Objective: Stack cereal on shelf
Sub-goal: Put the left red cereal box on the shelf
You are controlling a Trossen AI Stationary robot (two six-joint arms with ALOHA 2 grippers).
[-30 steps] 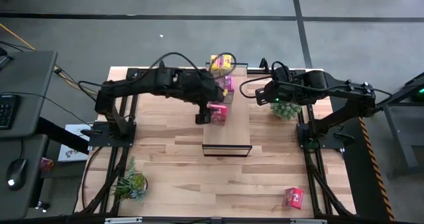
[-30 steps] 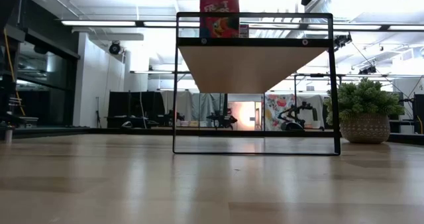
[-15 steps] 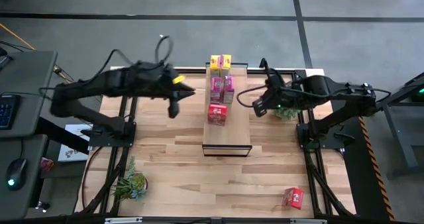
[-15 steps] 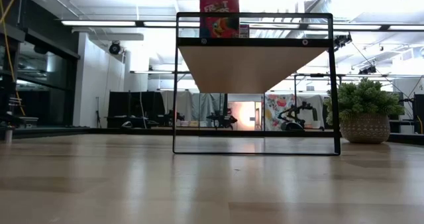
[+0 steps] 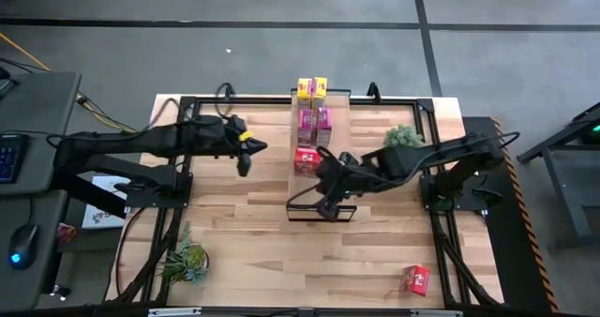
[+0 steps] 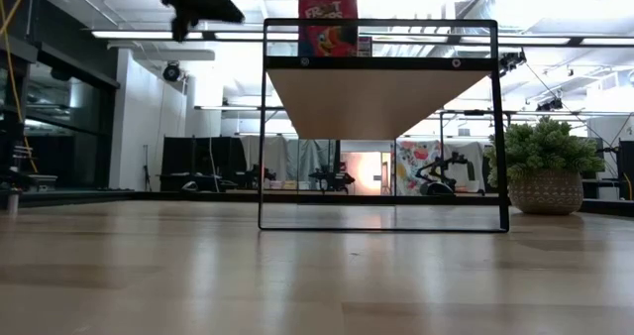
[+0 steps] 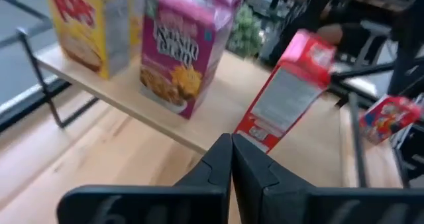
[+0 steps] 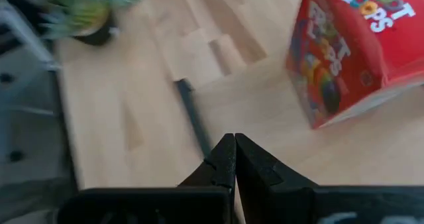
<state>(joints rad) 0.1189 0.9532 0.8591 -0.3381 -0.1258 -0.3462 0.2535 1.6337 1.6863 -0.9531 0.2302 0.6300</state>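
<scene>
Since a second ago my left gripper (image 5: 243, 159) had pulled back off the shelf (image 5: 337, 129), closed and empty, while my right gripper (image 5: 325, 207) swung over its near end, pinched shut, holding nothing. From above, five cereal boxes stood on the shelf, the red box (image 5: 307, 160) nearest; another red one (image 5: 414, 279) lay on the table (image 5: 253, 242). Low down, one box (image 6: 328, 25) topped the shelf.

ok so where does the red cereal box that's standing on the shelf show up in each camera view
High view: red cereal box stands mid-shelf, just below the pink boxes.
Low view: on the shelf's top edge, near the picture's centre.
Left wrist view: tilted in the picture, right of the pink box.
Right wrist view: in the upper right corner.
Shared landmark: the shelf's light wood top.
</scene>
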